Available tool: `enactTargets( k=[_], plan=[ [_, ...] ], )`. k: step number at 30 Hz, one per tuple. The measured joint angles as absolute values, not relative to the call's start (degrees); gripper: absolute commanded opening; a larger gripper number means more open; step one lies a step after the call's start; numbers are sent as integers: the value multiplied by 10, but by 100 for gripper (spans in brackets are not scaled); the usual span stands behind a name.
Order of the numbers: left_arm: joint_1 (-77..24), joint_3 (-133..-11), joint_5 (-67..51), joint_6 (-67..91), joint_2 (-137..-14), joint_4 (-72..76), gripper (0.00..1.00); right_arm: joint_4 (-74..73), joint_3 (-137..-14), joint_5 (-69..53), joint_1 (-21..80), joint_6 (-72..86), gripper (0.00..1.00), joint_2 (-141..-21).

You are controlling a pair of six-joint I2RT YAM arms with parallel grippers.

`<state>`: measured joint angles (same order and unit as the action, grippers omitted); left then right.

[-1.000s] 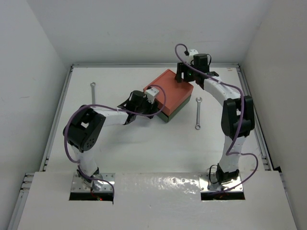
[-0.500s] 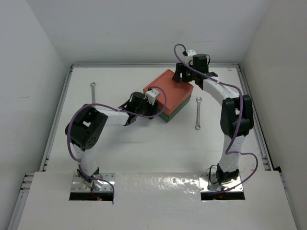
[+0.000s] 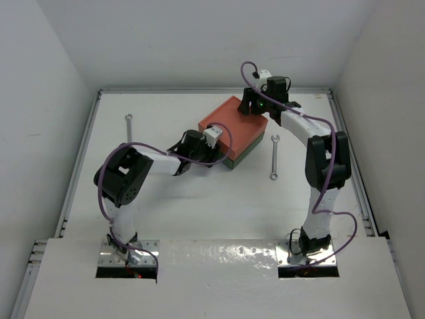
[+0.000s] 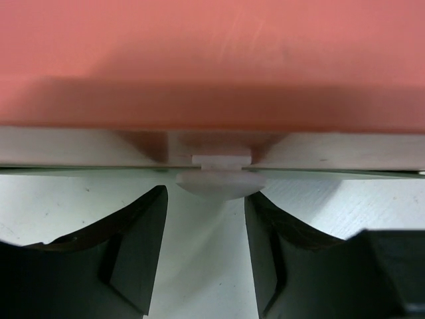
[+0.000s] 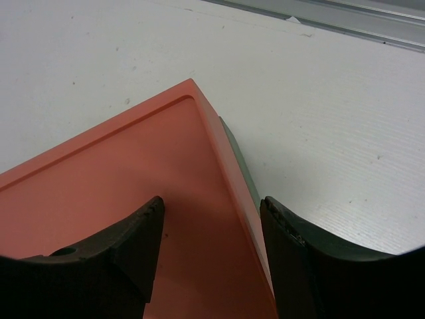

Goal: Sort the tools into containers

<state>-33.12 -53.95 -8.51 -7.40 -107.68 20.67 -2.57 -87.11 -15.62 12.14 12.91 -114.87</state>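
The orange-red box [image 3: 234, 125] lies stacked on the dark green box [image 3: 244, 155] at the table's middle. My left gripper [image 3: 210, 151] is open at the stack's near-left side. In the left wrist view the fingertips [image 4: 158, 199] stand either side of a small white knob [image 4: 216, 181], just short of it, under the orange-red box [image 4: 212, 60]. My right gripper [image 3: 251, 106] is open over the stack's far corner, its jaws astride the orange-red box's edge [image 5: 219, 143], with the green box [image 5: 243, 159] showing beneath. One silver wrench [image 3: 128, 127] lies far left, another [image 3: 274, 157] right of the stack. No black rod tools show.
A raised rail [image 3: 83, 156] runs along the table's left, back and right edges. A metal rail [image 5: 345, 20] shows beyond the stack in the right wrist view. Purple cables loop over both arms.
My left arm has lowered its gripper a little at the stack's near-left side. The right gripper and both wrenches have stayed in place.
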Motion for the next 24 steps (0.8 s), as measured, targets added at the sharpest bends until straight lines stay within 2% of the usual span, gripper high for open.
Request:
enactTargets(
  k=[6,10,15,18,21,22,24],
  plan=[
    [-331,-540,-79,-73,-1080,209,42,-22,-870,-161,121,129,55,-1149],
    [-331,-540,-77,-74,-1080,213,47,-21,-869,-164,121,129,55,-1149],
    [-331,-540,-79,-75,-1080,215,47,-21,-869,-164,121,128,54,-1149],
    [-331,-541,-81,-74,-1080,217,40,-20,-869,-165,121,126,52,-1149],
    [-331,-544,-83,-74,-1080,218,27,-20,-869,-166,121,125,51,-1149],
    [-331,-544,-84,-75,-1080,219,12,-20,-869,-166,121,124,50,-1149],
    [-332,-544,-88,-76,-1080,218,0,-19,-869,-166,121,123,50,-1149]
  ],
)
